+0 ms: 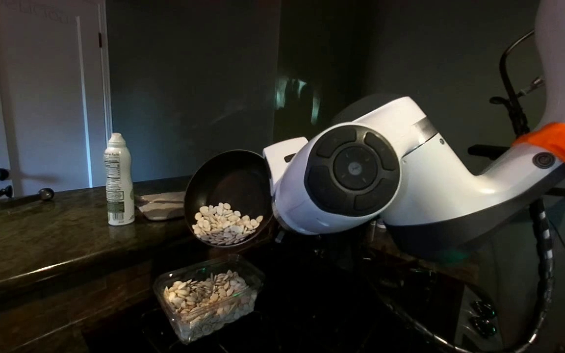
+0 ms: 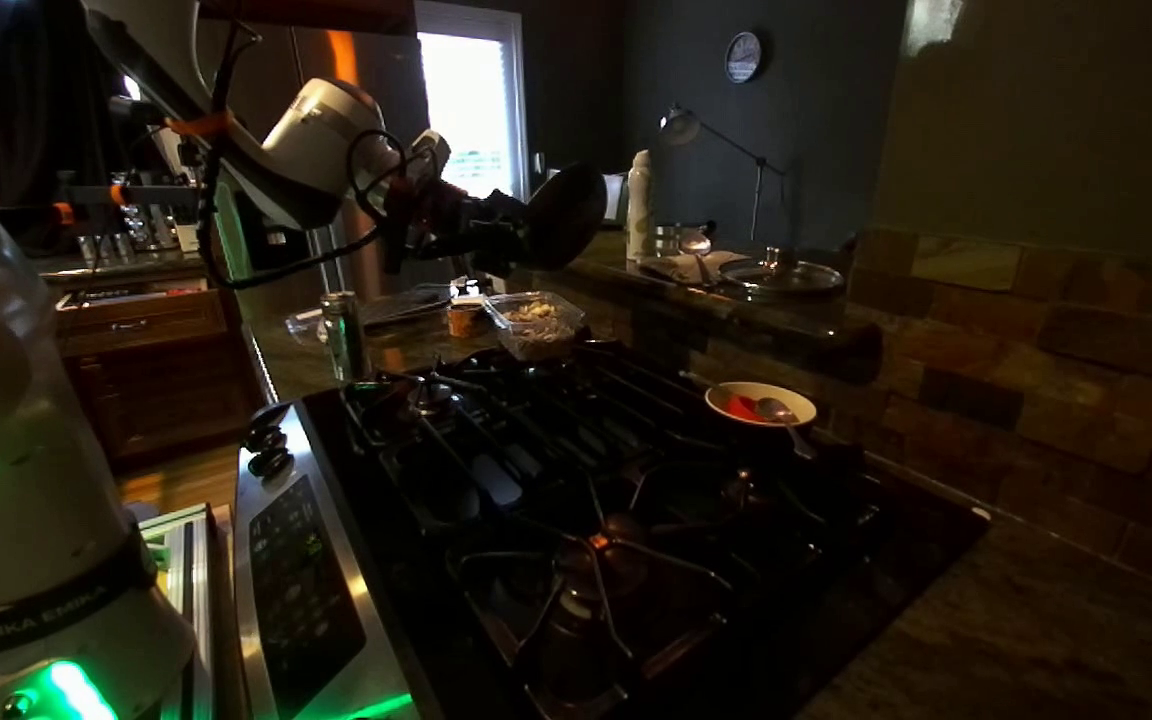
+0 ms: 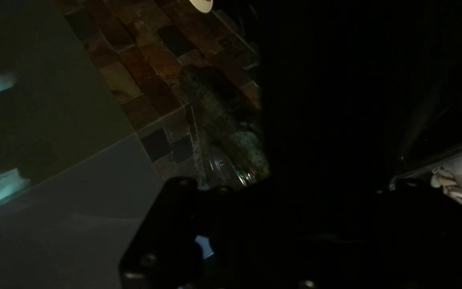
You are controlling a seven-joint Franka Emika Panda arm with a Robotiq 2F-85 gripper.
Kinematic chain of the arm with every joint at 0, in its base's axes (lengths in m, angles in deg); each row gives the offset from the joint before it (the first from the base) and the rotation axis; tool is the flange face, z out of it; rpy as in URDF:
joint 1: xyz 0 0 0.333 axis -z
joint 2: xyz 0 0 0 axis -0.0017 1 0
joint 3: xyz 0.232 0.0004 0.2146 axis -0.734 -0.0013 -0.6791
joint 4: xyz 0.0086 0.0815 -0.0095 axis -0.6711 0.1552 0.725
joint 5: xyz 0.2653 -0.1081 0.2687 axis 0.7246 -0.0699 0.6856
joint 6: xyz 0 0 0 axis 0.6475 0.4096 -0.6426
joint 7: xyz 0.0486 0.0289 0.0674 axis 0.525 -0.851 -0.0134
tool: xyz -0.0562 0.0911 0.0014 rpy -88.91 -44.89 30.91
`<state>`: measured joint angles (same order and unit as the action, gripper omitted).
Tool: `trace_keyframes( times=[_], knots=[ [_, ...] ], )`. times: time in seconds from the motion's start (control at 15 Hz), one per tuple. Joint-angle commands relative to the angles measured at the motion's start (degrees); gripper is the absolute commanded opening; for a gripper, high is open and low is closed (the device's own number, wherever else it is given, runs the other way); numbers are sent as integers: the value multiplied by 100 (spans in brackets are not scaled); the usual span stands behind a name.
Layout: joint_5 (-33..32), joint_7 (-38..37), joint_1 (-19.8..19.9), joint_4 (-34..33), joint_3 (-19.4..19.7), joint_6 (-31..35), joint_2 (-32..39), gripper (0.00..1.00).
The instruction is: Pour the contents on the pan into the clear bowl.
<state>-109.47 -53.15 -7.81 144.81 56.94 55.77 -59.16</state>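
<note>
My white arm [image 1: 439,191] slopes down, then bends up into my wrist [image 1: 354,169] — and beyond it my dark claw [image 2: 491,220] juts out, raised and clamped in a grip.

Items about my one claw [image 3: 293,185], by kind.
One pan [image 1: 236,181]; one clear bowl [image 1: 192,331]; two heaps of pieces [image 1: 226,224]; one white bottle [image 1: 119,184]; one dish [image 2: 794,399]; one lid [image 2: 786,275]; one lamp [image 2: 679,126]; one stove [image 2: 376,640].
</note>
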Motion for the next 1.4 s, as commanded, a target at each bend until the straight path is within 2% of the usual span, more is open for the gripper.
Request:
trace_keyframes(
  times=[0.0, 0.6, 1.0, 1.33],
  knots=[
    [-416, -369, -366, -181, 178, -548, 259, 0],
    [-954, -713, -682, -233, 337, -1242, 576, 0],
    [-587, -813, -759, -494, 407, -1707, 881, 0],
    [-1349, -1368, -832, -408, 386, -1744, 844, 0]
  ],
)
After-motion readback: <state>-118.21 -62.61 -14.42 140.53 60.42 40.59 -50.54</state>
